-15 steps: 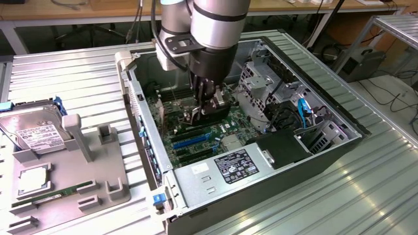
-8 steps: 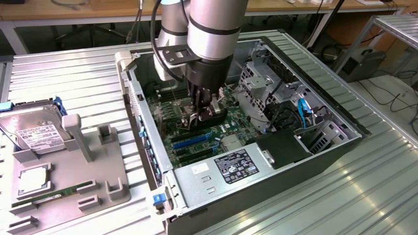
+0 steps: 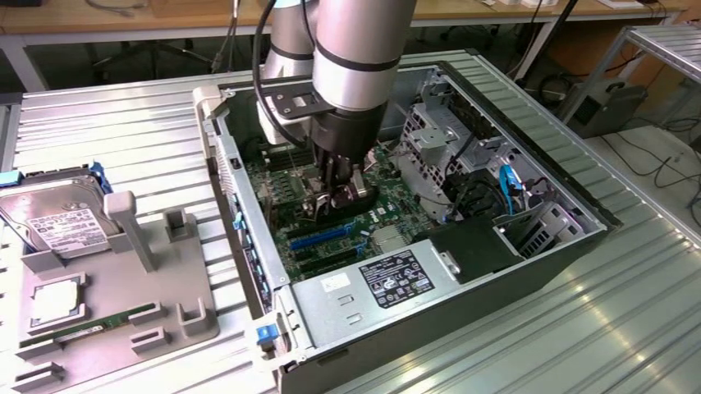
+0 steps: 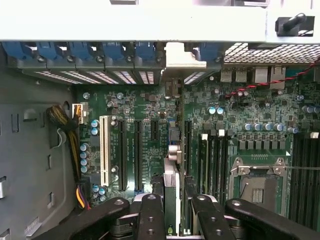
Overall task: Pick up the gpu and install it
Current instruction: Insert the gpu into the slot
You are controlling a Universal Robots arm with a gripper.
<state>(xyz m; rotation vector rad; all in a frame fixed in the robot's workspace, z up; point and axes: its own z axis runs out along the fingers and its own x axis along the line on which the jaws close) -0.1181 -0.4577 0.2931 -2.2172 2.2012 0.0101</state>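
Open desktop PC case [image 3: 526, 271] lying on its side on a ribbed metal table [image 3: 110, 123], seen from above. A silver robot arm reaches down into it from the top of the exterior view. The gripper [image 3: 341, 201] is low over the green motherboard [image 4: 150, 107], approx. mid-case. In the wrist view, the black jaws stand part-closed, one on each side of the gpu [image 4: 171, 170], pinching it. The card is upright and seen edge-on. It sits over the expansion slots, just beside a long black slot, w/ a white slot [image 4: 104, 150] further off. Its far end points toward the case's rear slot openings. Can't tell if its edge is seated in a slot. At the exterior view's left, a grey tray [image 3: 164, 320] holds a hard drive [image 3: 55, 217] and a green RAM stick [image 3: 93, 322], well apart from the gripper.
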